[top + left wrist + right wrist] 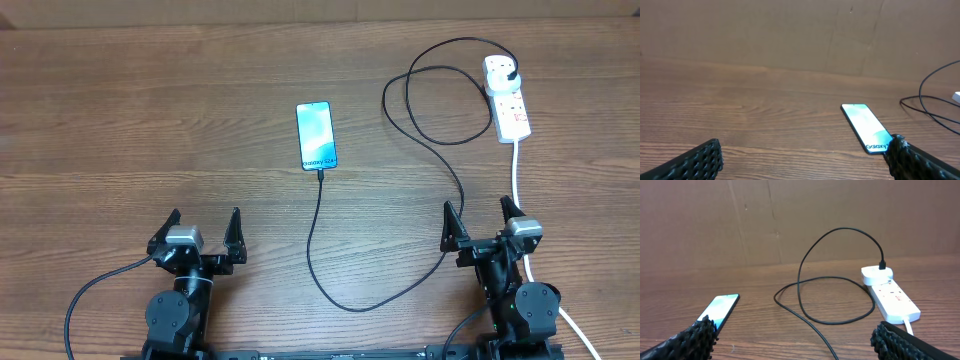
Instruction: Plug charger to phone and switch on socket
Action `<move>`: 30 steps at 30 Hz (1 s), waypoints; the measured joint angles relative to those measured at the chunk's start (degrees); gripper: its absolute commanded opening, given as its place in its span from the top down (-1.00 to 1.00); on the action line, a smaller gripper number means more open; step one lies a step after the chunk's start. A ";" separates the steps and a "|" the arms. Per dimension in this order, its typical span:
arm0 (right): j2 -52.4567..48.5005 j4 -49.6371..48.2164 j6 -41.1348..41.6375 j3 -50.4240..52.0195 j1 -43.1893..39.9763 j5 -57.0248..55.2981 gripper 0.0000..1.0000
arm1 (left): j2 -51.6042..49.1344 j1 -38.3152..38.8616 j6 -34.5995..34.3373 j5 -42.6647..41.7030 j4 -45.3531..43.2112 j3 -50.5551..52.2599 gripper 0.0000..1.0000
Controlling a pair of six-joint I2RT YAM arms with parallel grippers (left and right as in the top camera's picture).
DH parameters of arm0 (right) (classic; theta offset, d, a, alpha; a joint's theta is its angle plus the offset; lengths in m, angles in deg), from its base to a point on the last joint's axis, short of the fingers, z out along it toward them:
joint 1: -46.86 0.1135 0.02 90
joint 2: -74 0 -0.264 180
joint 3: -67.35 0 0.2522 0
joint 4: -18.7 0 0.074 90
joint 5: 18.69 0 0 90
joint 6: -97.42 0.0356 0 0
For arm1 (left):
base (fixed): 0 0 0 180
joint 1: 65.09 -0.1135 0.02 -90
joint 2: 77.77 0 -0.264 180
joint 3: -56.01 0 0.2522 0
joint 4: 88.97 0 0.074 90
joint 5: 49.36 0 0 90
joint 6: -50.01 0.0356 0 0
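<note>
The phone [316, 136] lies flat mid-table with its light blue screen up. It also shows in the left wrist view as the phone [865, 127] and in the right wrist view as the phone [720, 307]. The charger cable [345, 300] meets the phone's bottom edge, curves toward me and loops back right. Its black plug [513, 75] sits in the white socket [507, 100], seen closer as the socket [892, 297]. My left gripper [204, 215] and right gripper [478, 207] stand open and empty near the front edge, apart from everything.
A thick white cord [518, 180] runs from the socket toward me, passing close beside the right arm. The cable's loops [840, 280] lie on the wood between phone and socket. A brown wall stands behind the table.
</note>
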 measured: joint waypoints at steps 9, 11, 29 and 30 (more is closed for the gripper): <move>0.00 0.02 -0.02 0.00 0.00 0.00 -1.00 | 0.00 0.00 1.73 -0.07 0.04 0.00 -1.00; 0.00 0.00 0.00 0.00 0.00 0.00 -1.00 | 0.00 0.00 2.43 -0.09 0.04 0.00 -1.00; 0.00 -0.02 0.00 0.00 0.00 0.00 -1.00 | 0.00 -2.32 0.55 -0.48 0.13 0.00 -1.00; 0.00 -0.02 0.00 0.00 0.00 0.00 -1.00 | 0.00 -2.51 0.44 -0.48 0.13 0.00 -0.99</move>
